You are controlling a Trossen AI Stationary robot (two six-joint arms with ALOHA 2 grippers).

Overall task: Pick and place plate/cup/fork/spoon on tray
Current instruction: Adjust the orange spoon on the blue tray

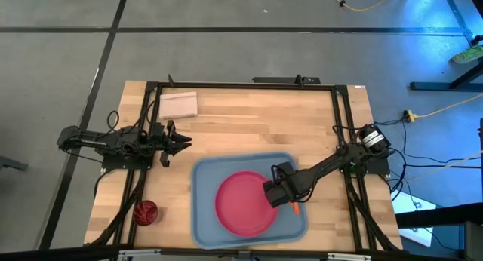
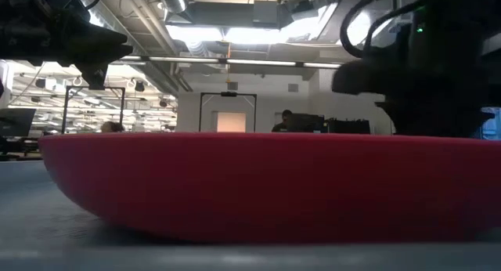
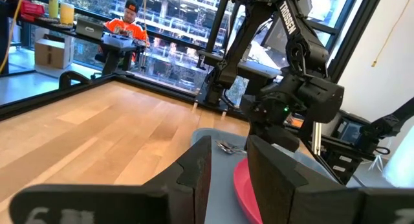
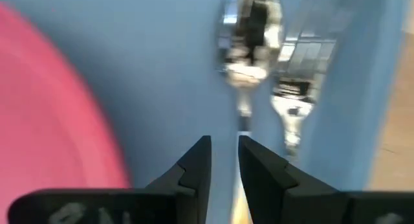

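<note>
The pink-red plate (image 1: pixel 243 203) lies flat in the light-blue tray (image 1: pixel 207 216), left of the tray's middle. The spoon (image 4: pixel 249 43) and the fork (image 4: pixel 299 88) lie side by side on the tray floor right of the plate. My right gripper (image 1: pixel 273 193) is low over them, still partly open at the spoon's handle. The dark red cup (image 1: pixel 146 211) stands on the table left of the tray. My left gripper (image 1: pixel 183 142) hovers open and empty beyond the tray's far left corner. My right gripper has the spoon's thin handle (image 4: pixel 241 130) between its two fingers, just behind the bowl. The fingers point almost straight down at the handle. The orange handle end (image 1: pixel 294 210) sticks out behind the gripper. The spoon is not lifted yet.
A pale flat block (image 1: pixel 178 104) lies at the table's far left. The black frame rails (image 1: pixel 148 125) run along both sides of the table. People sit in the room beyond the table (image 3: pixel 123 30). The tray's raised rim (image 1: pixel 302 231) lies just right of the utensils.
</note>
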